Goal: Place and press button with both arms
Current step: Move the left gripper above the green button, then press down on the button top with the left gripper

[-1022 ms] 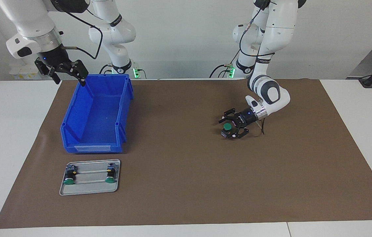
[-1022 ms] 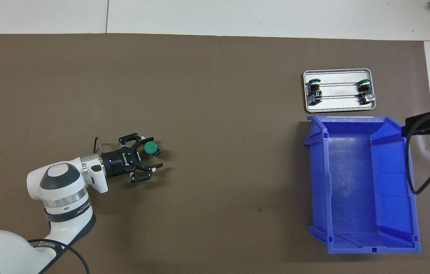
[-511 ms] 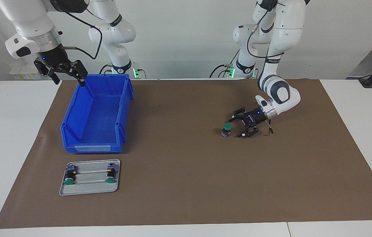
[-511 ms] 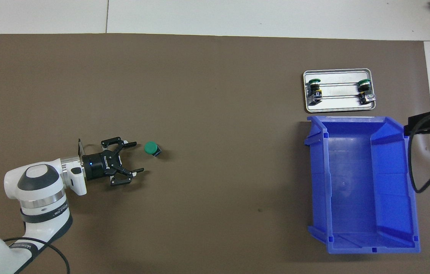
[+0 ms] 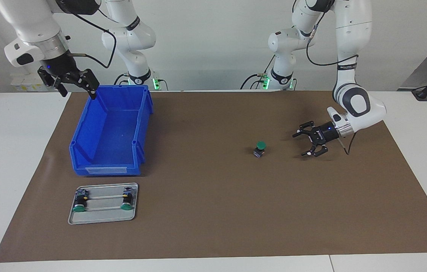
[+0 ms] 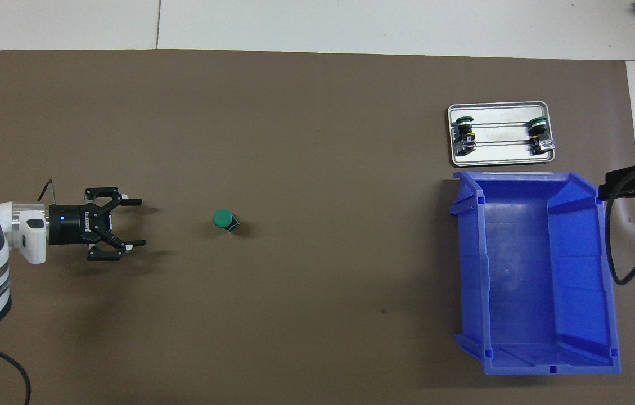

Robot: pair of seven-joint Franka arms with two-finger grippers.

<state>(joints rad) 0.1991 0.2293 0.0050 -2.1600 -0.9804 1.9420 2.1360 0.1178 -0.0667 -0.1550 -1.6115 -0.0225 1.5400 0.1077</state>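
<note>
On the mat, button [image 5: 260, 148] upright, apart from spread, empty left gripper [image 5: 301, 144].

Bright, even light; soft shadows

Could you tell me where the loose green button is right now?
The button stands alone on the brown mat, toward the left arm's end, apart from the left tool.

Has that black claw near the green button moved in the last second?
Yes. The left gripper, open, has pulled away from the button, which stands alone on the brown mat, toward the left arm's end of the table.
</note>
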